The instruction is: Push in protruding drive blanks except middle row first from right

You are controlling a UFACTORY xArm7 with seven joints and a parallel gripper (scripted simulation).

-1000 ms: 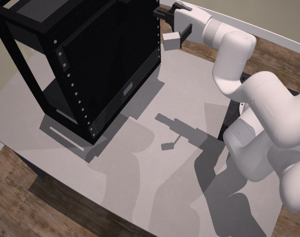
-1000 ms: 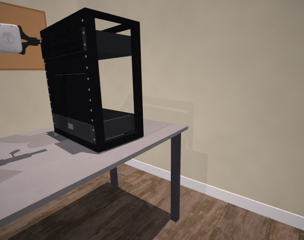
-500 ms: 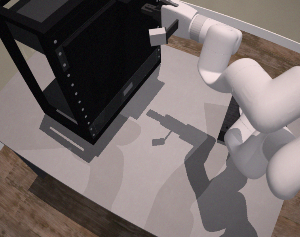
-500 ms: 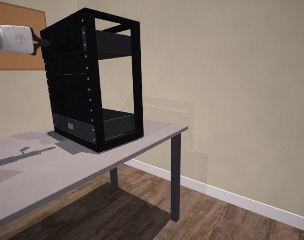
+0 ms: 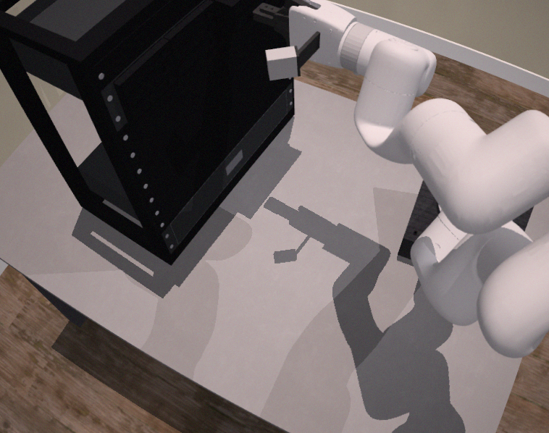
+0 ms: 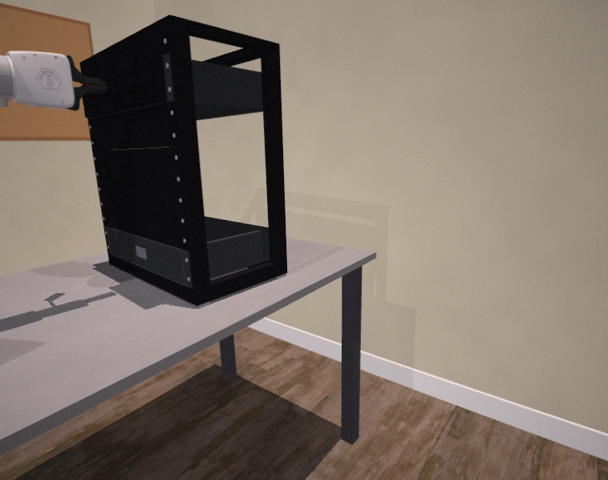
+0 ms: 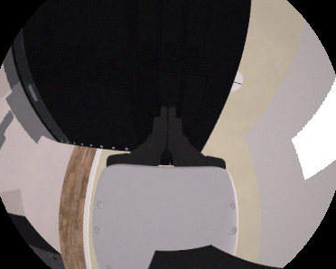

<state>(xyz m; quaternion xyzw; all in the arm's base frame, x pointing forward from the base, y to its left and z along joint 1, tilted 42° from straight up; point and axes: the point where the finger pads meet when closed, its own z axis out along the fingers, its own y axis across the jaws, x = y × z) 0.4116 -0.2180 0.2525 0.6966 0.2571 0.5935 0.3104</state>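
Note:
The black rack [image 5: 140,121] stands on the grey table and also shows in the exterior view [image 6: 185,155]. The storage chassis front [image 6: 129,77] fills its top section; it is so dark that I cannot tell single blanks apart. My gripper [image 6: 100,86] is shut and empty, fingertips against the chassis front near its left edge as the exterior view shows it. In the top view the fingers [image 5: 266,14] meet the rack's upper right corner. In the wrist view the closed fingers [image 7: 168,113] point into the black front.
A grey panel with a small label [image 6: 144,253] sits at the rack's bottom front. The arm's base [image 5: 452,261] stands on a black plate at the table's right. The table edge [image 6: 294,289] is near the rack's far side. An orange board [image 6: 30,51] hangs on the wall behind the gripper.

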